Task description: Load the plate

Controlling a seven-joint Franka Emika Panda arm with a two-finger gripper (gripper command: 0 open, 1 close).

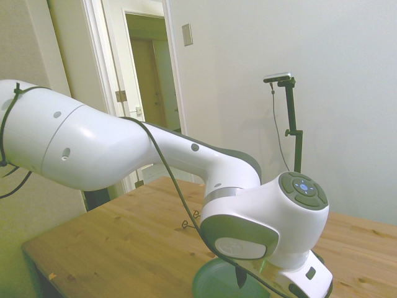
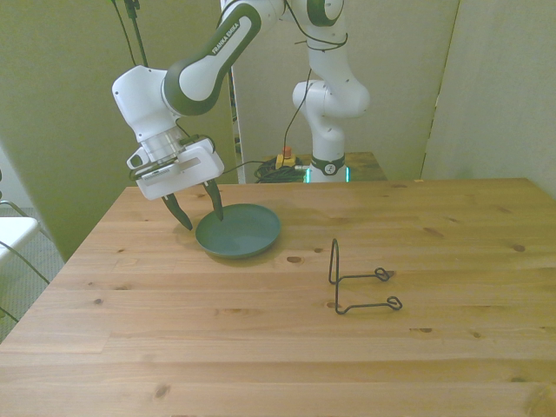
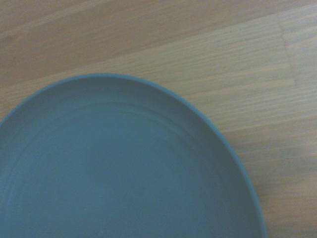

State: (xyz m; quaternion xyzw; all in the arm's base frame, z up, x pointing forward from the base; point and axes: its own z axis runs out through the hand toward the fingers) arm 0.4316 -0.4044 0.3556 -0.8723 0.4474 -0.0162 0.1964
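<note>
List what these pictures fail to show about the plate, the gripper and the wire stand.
- Plate: in the side view the arm covers most of it and the lower edge cuts it; the wrist view shows only part, blurred.
- Gripper: open in the front view, one finger over the rim; whether it touches is unclear. The side view shows one dark fingertip only.
- Wire stand: side view, nearly all hidden behind the arm.

The side view sits close beside the arm point(image 1: 124, 149), looking across the desk point(image 1: 124, 242). The front view looks down on the whole desk from farther off. The wrist view, nearest and blurred, shares the plate point(image 3: 124, 163) with both.
</note>
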